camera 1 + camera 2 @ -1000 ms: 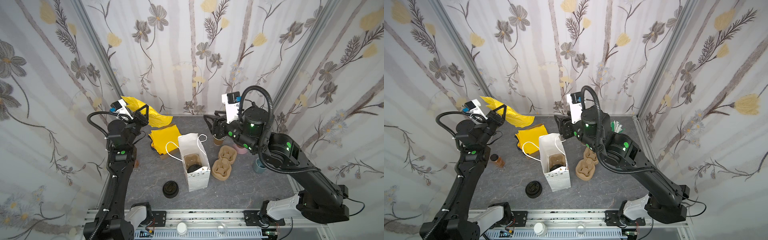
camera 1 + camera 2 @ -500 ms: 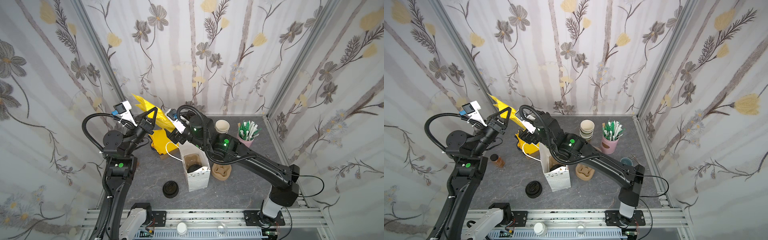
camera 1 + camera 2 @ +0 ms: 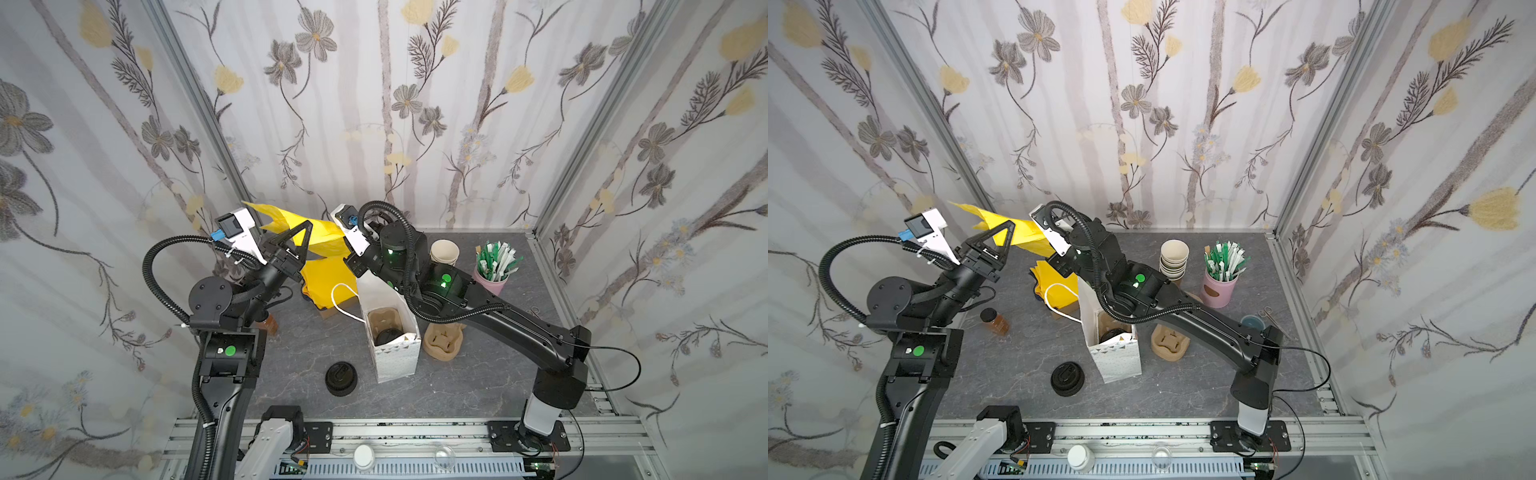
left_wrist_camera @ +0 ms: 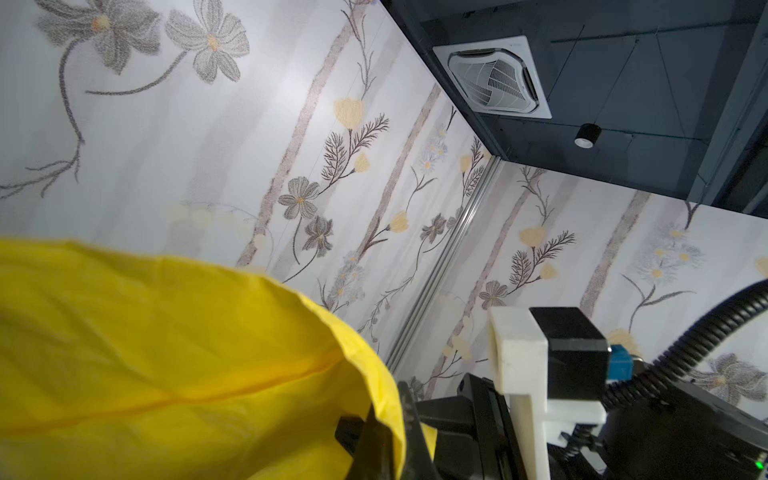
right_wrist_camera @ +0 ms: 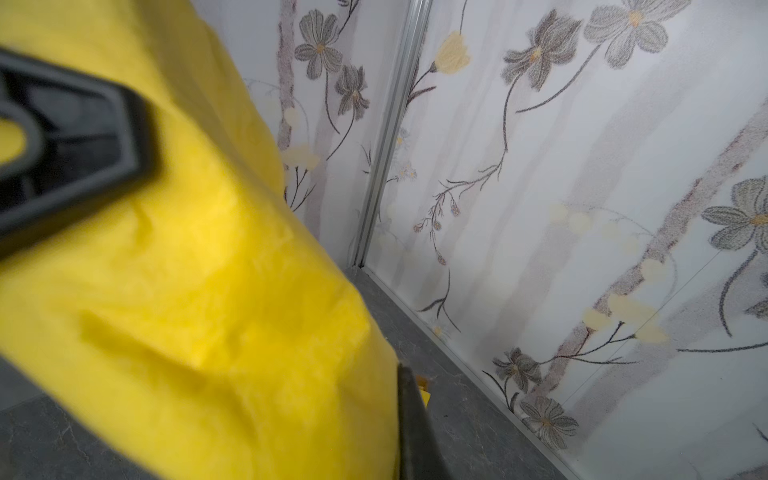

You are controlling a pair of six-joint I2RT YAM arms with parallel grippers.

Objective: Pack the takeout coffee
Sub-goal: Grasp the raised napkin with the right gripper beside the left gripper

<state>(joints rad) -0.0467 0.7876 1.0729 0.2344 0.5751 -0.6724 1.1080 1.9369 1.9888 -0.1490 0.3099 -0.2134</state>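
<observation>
Left gripper [image 3: 308, 224]: closed, with the fingertips brought to a point and clamped on the yellow bag [image 3: 324, 237], which is held raised near the back wall. In the left wrist view the film is seen pinched between two dark fingers [image 4: 368, 453].
Right gripper [image 5: 402, 374]: closed on the same bag's film, as far as can be made out. Only one finger [image 5: 413, 428] is shown in the right wrist view, the rest being covered by blurred yellow. In both top views this gripper's jaws are largely hidden behind the wrist camera mount and the bag.
Yellow bag: much of both wrist views is filled by it. Whether it is joined to the flat yellow sheet [image 3: 328, 284] on the table cannot be told.
White paper bag [image 3: 397, 362]: stood upright mid-table with its mouth open. Its far wall is partly covered by the right arm.
Pulp carrier [image 3: 379, 322]: set inside the paper bag, with only its top seen.
Takeout coffee [image 3: 388, 336]: placed in the carrier inside the paper bag. Only the round black lid is seen, from above and in shadow. The cup body is hidden by the carrier and the bag walls.
Brown bottle [image 3: 994, 321]: set on the table near the left arm. Whether it is upright or tilted cannot be told.
</observation>
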